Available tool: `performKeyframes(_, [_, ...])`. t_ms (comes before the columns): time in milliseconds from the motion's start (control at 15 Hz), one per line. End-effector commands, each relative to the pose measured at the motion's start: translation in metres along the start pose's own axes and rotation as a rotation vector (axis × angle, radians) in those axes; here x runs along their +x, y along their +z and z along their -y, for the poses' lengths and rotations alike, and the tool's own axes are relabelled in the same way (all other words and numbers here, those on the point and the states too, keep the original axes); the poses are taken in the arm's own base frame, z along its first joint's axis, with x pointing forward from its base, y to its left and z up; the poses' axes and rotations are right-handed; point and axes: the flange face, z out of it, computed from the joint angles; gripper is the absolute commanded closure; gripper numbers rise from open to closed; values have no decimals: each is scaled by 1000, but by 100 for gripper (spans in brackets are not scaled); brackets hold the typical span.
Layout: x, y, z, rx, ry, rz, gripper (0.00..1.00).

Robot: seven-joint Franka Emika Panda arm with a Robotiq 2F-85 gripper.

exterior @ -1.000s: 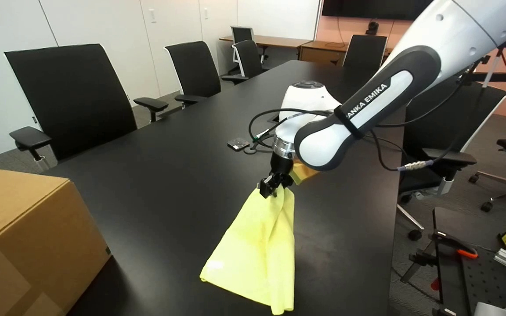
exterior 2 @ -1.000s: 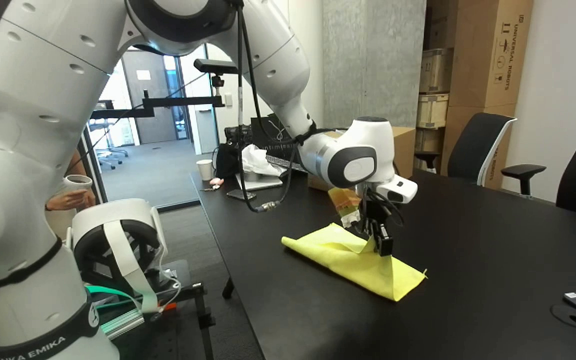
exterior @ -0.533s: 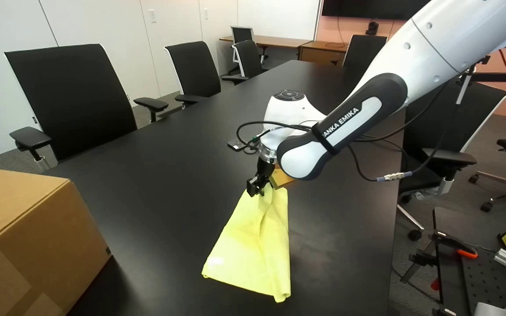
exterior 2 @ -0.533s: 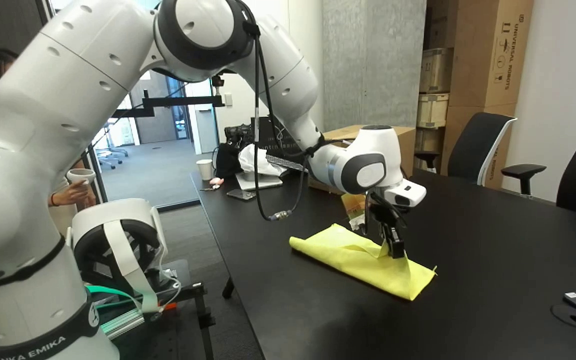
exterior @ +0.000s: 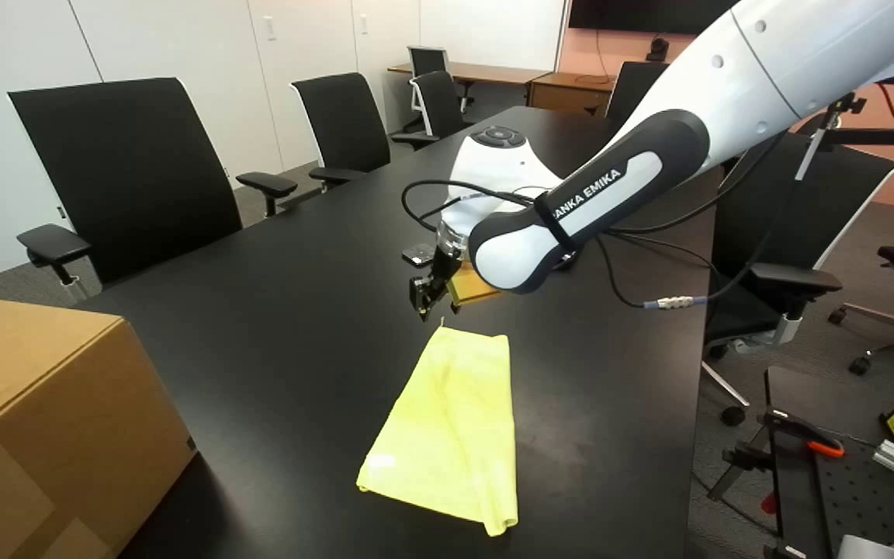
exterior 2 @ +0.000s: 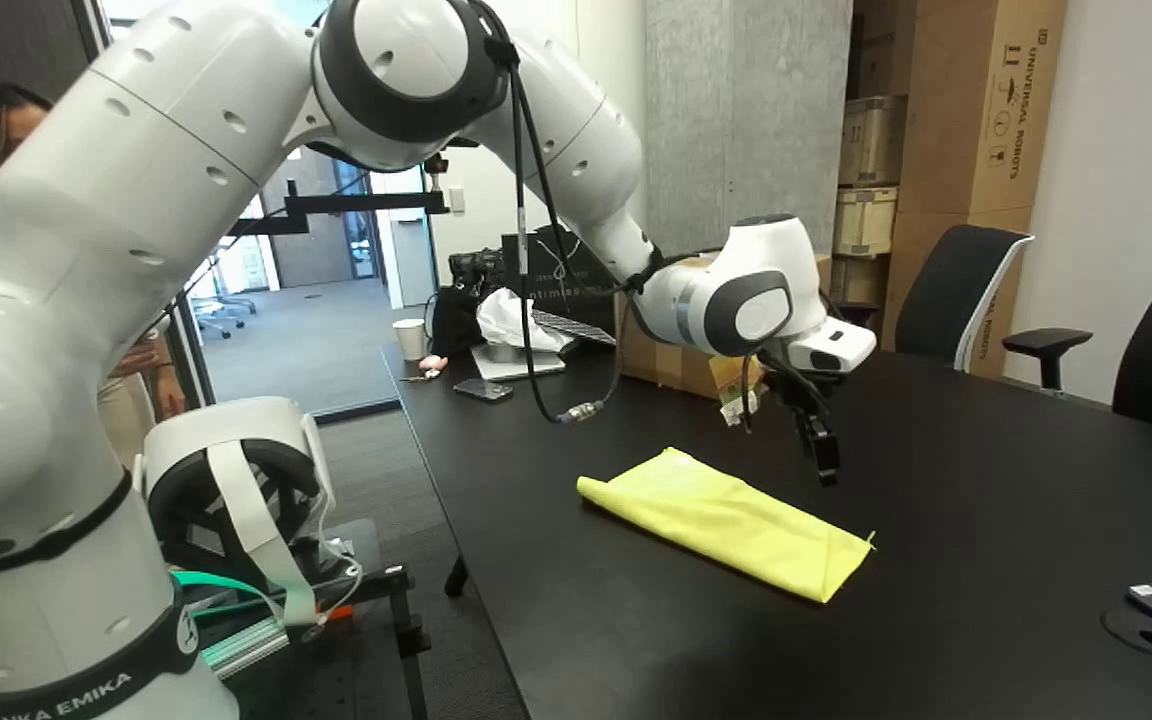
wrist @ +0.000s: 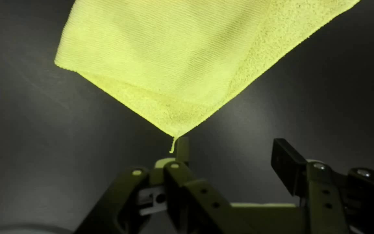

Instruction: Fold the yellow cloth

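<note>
Pincer [wrist: 230,154]: black, hinged, jaws standing well apart, holding nothing, raised over the table [exterior: 284,388]. Yellow cloth [exterior: 447,419]: flat on the table, lower than the pincer and just beside it, thread-tipped corner nearest; in from the long edge by the robot arm [exterior 2: 176,140]. Folded oblong, top layer ribbed, under layer nubbly. Box [exterior: 82,404]: tan cardboard, towards the opposite edge.

Tabletop [exterior: 284,380] lies free between cloth [exterior: 447,423] and box [exterior: 67,419].
</note>
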Motion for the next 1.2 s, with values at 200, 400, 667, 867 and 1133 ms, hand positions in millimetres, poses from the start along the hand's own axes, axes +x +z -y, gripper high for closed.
performKeyframes(200, [-52,-18,18,-80,-114,69,0])
performKeyframes(400, [-106,-24,34,-147,-275,148,0])
performKeyframes(667, [-172,-36,54,-204,-460,208,0])
performKeyframes(867, [-221,-41,69,-236,-588,219,0])
performKeyframes(1133, [-273,-44,92,-259,-696,218,0])
